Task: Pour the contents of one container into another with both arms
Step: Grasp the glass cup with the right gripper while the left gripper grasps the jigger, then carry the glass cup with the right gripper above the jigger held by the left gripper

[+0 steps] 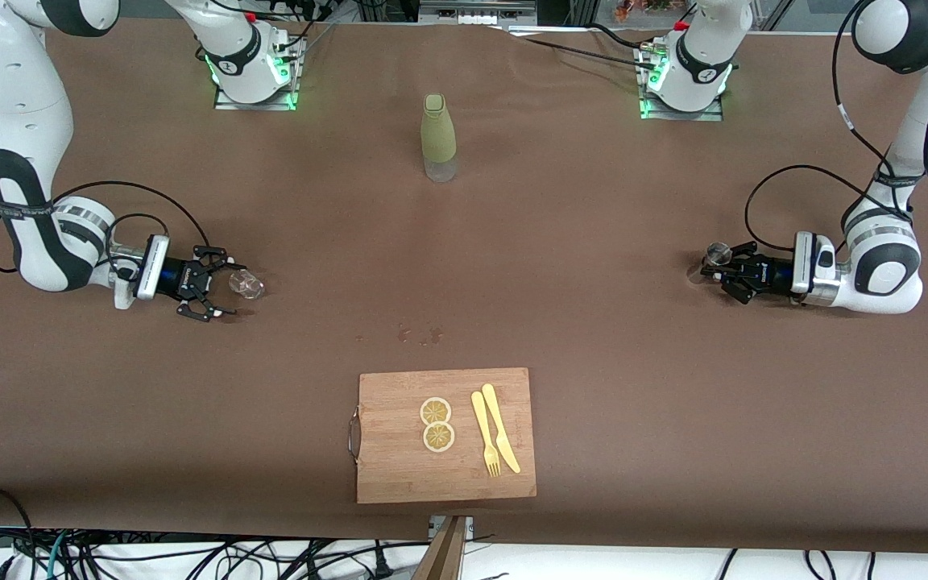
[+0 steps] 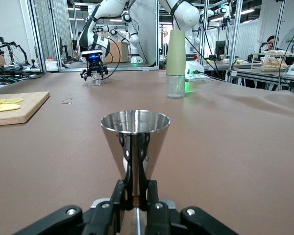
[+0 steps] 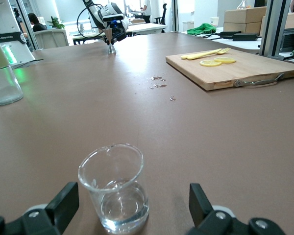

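Note:
The silver jigger (image 1: 716,255) is upright near the left arm's end of the table. My left gripper (image 1: 712,271) is shut on its narrow waist. In the left wrist view the jigger's cup (image 2: 135,132) rises above the shut gripper (image 2: 135,196), and its lower half is hidden. The small clear glass (image 1: 247,283) stands on the table near the right arm's end, with a little clear liquid in it. My right gripper (image 1: 227,288) is open just short of it. In the right wrist view the glass (image 3: 115,188) sits just ahead of the spread fingers (image 3: 63,200), touching neither.
A tall olive-green bottle (image 1: 438,137) stands mid-table near the arm bases. A wooden cutting board (image 1: 383,467) with two lemon slices, a yellow fork and a knife lies near the front camera. A few wet drops (image 1: 420,334) mark the brown cloth between the bottle and the board.

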Robot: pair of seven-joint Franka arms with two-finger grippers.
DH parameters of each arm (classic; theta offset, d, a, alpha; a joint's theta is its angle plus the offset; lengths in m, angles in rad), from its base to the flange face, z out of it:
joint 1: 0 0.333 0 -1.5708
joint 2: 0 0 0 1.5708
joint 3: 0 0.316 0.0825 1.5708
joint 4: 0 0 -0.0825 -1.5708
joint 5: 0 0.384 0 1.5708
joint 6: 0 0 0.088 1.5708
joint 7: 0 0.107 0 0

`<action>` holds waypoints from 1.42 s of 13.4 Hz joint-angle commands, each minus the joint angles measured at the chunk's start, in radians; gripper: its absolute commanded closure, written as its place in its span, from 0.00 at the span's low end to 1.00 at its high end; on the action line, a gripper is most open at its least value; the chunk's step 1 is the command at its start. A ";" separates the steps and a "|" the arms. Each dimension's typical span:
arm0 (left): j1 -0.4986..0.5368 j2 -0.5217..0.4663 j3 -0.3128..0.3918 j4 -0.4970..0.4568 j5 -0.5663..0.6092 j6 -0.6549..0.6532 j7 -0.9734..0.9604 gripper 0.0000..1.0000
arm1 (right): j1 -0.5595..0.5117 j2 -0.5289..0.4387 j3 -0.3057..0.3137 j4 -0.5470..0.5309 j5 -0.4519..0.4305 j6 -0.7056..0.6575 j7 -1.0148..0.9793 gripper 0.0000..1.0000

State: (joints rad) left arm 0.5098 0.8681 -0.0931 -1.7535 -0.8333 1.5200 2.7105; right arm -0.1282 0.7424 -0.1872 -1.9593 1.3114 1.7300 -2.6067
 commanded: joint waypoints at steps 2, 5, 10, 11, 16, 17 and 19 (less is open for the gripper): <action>-0.008 -0.023 0.015 -0.004 -0.040 -0.012 0.038 1.00 | 0.021 0.028 0.000 0.002 0.055 0.002 -0.045 0.00; -0.013 -0.035 0.012 0.009 -0.040 -0.012 -0.024 1.00 | 0.035 0.037 0.002 0.002 0.081 0.002 -0.047 0.00; -0.056 -0.046 -0.026 0.009 -0.082 -0.007 -0.110 1.00 | 0.045 0.041 0.015 0.000 0.103 0.002 -0.052 0.09; -0.066 -0.046 -0.037 0.009 -0.087 -0.003 -0.136 1.00 | 0.045 0.045 0.015 0.002 0.104 -0.003 -0.068 0.18; -0.206 -0.047 -0.109 0.008 -0.227 0.106 -0.211 1.00 | 0.048 0.058 0.015 -0.004 0.123 -0.013 -0.108 0.57; -0.244 -0.047 -0.123 0.006 -0.259 0.146 -0.225 1.00 | 0.048 0.060 0.017 -0.004 0.123 -0.016 -0.110 0.61; -0.342 -0.052 -0.123 0.005 -0.373 0.187 -0.241 1.00 | 0.055 0.060 0.015 -0.003 0.121 -0.023 -0.110 0.81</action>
State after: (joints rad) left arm 0.2432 0.8426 -0.2231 -1.7343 -1.1234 1.6739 2.4941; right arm -0.0806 0.7954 -0.1711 -1.9602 1.4112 1.7231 -2.6943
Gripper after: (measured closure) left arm 0.789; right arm 0.652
